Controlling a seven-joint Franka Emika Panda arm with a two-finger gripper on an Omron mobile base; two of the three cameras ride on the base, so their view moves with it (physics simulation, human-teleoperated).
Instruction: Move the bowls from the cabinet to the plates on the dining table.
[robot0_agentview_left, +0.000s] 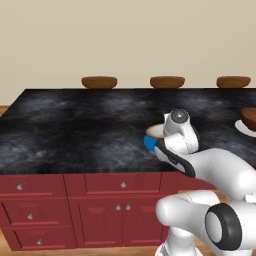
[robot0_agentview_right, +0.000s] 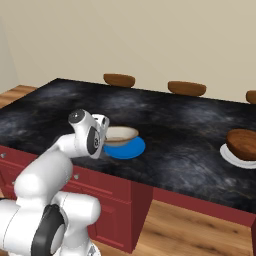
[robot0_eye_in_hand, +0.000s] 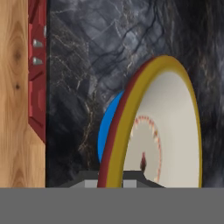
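Observation:
My gripper (robot0_eye_in_hand: 110, 181) is shut on the tan rim of the cream-white bowl (robot0_eye_in_hand: 175, 131), which hangs over the bright blue plate (robot0_eye_in_hand: 107, 131). From the right base view the bowl (robot0_agentview_right: 120, 134) sits low over the blue plate (robot0_agentview_right: 127, 148), with the gripper (robot0_agentview_right: 106, 136) at its left edge; I cannot tell whether bowl and plate touch. The left base view shows the same bowl (robot0_agentview_left: 155, 131) and plate (robot0_agentview_left: 149, 143) partly behind my hand. The dark brown bowl (robot0_agentview_right: 242, 143) rests on the white-grey plate (robot0_agentview_right: 231, 156) at the right of the dining table (robot0_agentview_right: 185, 125). The cabinet is out of view.
Three brown stool tops (robot0_agentview_left: 99, 82) (robot0_agentview_left: 167, 82) (robot0_agentview_left: 233, 81) line the table's far edge. Dark red drawers with silver knobs (robot0_agentview_left: 50, 210) run below the near edge. Wooden floor (robot0_agentview_right: 190, 230) lies to the left of the table's end.

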